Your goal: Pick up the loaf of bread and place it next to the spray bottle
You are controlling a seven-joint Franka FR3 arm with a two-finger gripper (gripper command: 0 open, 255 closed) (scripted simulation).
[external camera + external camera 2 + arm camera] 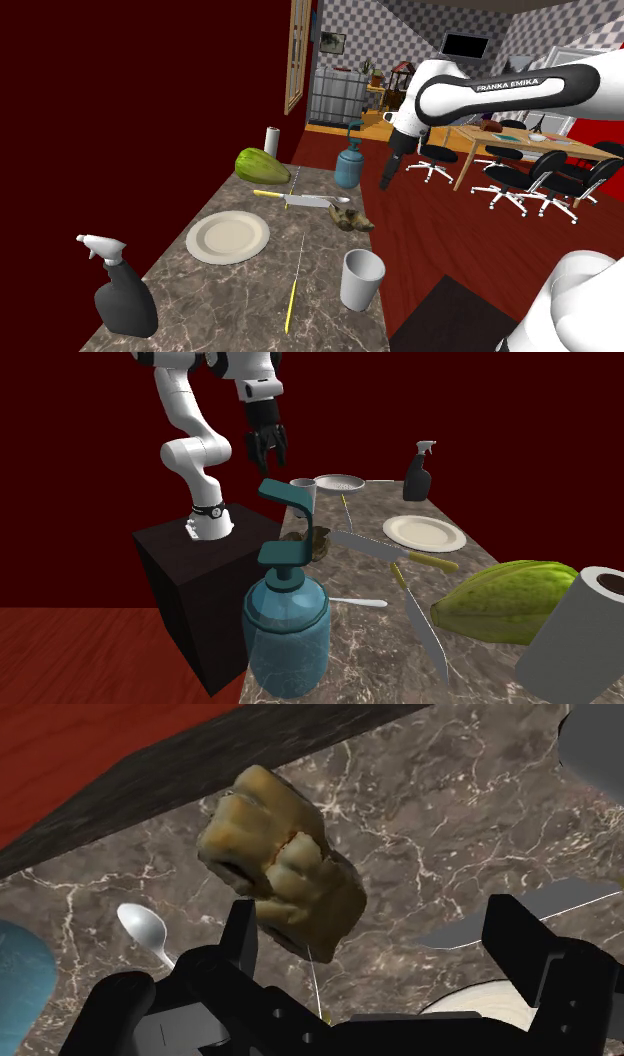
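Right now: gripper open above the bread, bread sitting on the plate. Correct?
One error. The loaf of bread is not on the plate. It lies on the bare marble counter beside the plate, near the counter's edge, as the shoulder view shows. The rest holds: the gripper is open above the loaf and does not touch it.

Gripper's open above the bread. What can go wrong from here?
1. The bread lies by the counter edge; a nudge on descent might push it off.
2. In the wrist view it sits off-centre under the open gripper, near one finger, which may land on it.
3. A black spray bottle and a teal bottle both stand there; the wrong one might be chosen.
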